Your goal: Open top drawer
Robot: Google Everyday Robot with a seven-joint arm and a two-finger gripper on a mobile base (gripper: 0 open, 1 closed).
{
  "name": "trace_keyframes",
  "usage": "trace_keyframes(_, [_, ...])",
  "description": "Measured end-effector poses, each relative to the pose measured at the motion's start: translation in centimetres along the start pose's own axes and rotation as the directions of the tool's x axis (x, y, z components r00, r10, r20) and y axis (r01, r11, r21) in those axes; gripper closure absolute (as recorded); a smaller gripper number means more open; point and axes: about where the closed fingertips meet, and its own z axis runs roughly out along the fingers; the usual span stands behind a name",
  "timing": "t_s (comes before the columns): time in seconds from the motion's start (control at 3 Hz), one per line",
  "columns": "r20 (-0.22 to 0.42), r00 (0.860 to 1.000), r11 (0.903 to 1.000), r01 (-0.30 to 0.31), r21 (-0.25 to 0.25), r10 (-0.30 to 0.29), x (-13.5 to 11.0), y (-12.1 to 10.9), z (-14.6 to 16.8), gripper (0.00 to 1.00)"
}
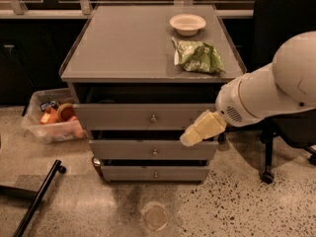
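The top drawer (123, 116) is the widest grey front of three in the grey cabinet, with a small round metal knob (153, 118) at its centre. It stands slightly pulled out, with a dark gap above it. My gripper (190, 138) is the cream-coloured tip of the white arm, reaching in from the right. It hangs in front of the cabinet, to the right of and just below the top drawer's knob, near the gap between the top and middle drawers. It is not touching the knob.
Two narrower drawers (154, 151) sit below. A white bowl (187, 23) and a green bag (197, 56) lie on the cabinet top. A clear bin (49, 122) stands at the left, a black chair (284, 28) at the right, a dark bar (37, 199) on the floor.
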Motion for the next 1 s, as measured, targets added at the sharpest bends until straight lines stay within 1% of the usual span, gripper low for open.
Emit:
trace_keyframes(0.33, [0.030,0.997,0.9968,-0.072,0.034,0.071,0.2,-0.6,1.6,0.00])
trace_keyframes(0.67, [0.078,0.971,0.9722,-0.229,0.049,0.225,1.2,-1.0,6.3,0.00])
trace_keyframes(1.0, [0.134,0.926,0.9312,-0.361,0.050,0.352,1.6,-1.7,10.9,0.00])
